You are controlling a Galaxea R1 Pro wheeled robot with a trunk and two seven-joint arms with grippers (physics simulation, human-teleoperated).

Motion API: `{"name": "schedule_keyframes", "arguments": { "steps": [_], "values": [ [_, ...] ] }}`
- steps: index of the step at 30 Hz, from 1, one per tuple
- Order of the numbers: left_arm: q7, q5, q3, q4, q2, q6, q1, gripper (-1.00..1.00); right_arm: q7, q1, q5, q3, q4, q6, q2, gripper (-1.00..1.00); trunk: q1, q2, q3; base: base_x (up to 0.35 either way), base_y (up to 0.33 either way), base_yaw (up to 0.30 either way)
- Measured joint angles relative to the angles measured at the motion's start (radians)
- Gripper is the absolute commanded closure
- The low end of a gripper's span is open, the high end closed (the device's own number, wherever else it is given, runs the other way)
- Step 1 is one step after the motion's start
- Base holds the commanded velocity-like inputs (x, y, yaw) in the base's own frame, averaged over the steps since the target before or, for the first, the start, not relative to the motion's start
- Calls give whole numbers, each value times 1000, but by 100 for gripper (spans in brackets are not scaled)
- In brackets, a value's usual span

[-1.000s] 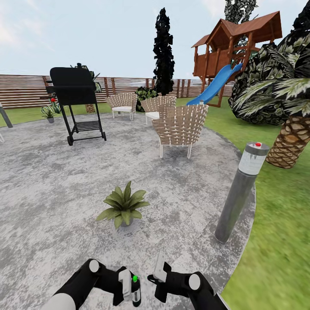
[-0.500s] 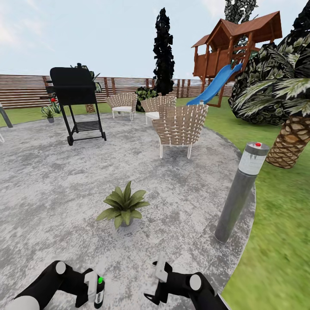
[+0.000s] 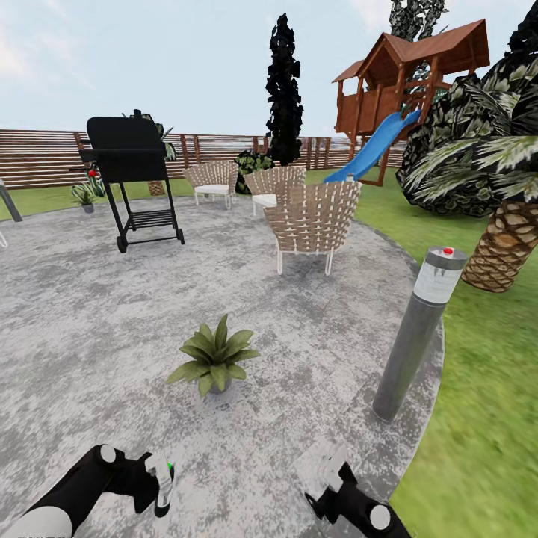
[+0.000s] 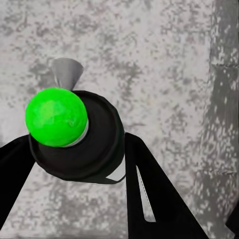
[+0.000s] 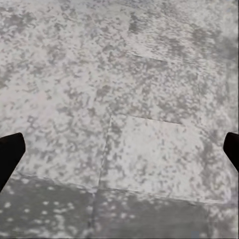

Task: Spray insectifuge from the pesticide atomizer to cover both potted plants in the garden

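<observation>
- The pesticide atomizer (image 3: 165, 484) is held upright in the left gripper (image 3: 158, 487) over the patio (image 3: 90, 314).
- The right gripper (image 3: 329, 467) is spread wide, empty.
- One potted plant (image 3: 214, 356) is seen mid-patio.

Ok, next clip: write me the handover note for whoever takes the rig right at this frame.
Left hand: shut on the pesticide atomizer, held upright low over the patio; the left wrist view looks down on its green-tipped top between the fingers.
Right hand: open, nothing between its fingers, paving below it.
Potted plant: stands on the patio straight ahead, apart from both hands. Second potted plant: far back by the fence, left of the grill.
Done: atomizer picked up.
Left: no spray visible on either plant; bring the atomizer to the near plant, cover it, then the far one.
</observation>
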Motion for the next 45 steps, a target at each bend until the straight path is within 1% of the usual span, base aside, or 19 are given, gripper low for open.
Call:
{"name": "schedule_keyframes", "arguments": {
  "steps": [2,4,6,7,9,11,12,14,16,19,24,28,29,31,34,36,40,41,45],
  "values": [
    [5,17,1,-3,-6,26,-5,100,-107,0,1,-52,38,-1,-2,-100,0,0,0,0,0,0],
    [7,43,2,-4,-8,61,-21,100,-218,0,3,-83,72,-2,-3,-100,0,0,0,0,0,0],
    [8,66,2,-5,-9,107,-38,100,-357,0,-1,-100,132,-2,-4,-100,0,0,0,0,0,0],
    [8,79,3,-5,-9,148,-54,100,-415,0,-2,-105,163,-2,-5,-100,0,0,0,0,0,0],
    [8,88,3,-6,-9,204,-74,100,-540,0,-7,-117,234,-5,-11,-100,0,0,0,0,0,0],
    [6,98,4,-7,-9,262,-97,100,-653,0,-29,-145,298,-10,-13,-100,0,0,0,0,0,0],
    [4,106,7,-7,-9,294,-110,100,-692,0,-48,-166,319,-12,-14,-100,0,0,0,0,0,0],
    [1,124,11,-7,-10,366,-137,100,-731,0,-93,-207,343,-14,-13,-100,0,0,0,0,0,0],
    [-1,135,12,-7,-10,444,-161,100,-747,0,-129,-232,353,-15,-12,-100,0,0,0,0,0,0],
    [-19,140,7,-6,-10,569,-202,100,-742,0,-153,-246,359,-16,-11,-100,0,0,0,0,0,0],
    [-115,132,2,-8,-11,687,-237,100,-657,0,-166,-252,356,-16,-23,-100,0,0,0,0,0,0],
    [-153,125,-5,-8,-9,793,-255,100,-569,0,-171,-251,359,-17,-61,-100,0,0,0,0,0,0],
    [-157,112,-21,-10,-9,842,-257,100,-544,0,-173,-252,359,-18,-75,-100,0,0,0,0,0,0],
    [-160,94,-53,-22,-10,895,-261,100,-527,0,-189,-258,359,-17,-92,-100,0,0,0,13,0,0],
    [-165,84,-96,-60,-13,931,-266,100,-516,0,-242,-277,362,-16,-104,-100,0,0,0,174,0,0],
    [-181,80,-109,-76,-14,943,-267,100,-515,0,-264,-282,370,-17,-106,-100,-1,0,0,286,0,0],
    [-229,76,-118,-87,-14,989,-272,100,-514,0,-278,-286,378,-17,-106,-100,-1,0,0,315,-88,0],
    [-233,75,-118,-86,-13,992,-273,100,-514,0,-280,-286,378,-17,-105,-100,-6,2,-1,303,-166,0],
    [-240,74,-119,-88,-13,998,-271,100,-514,0,-281,-286,379,-17,-105,-100,-1,0,0,292,-192,0]
  ]
}}
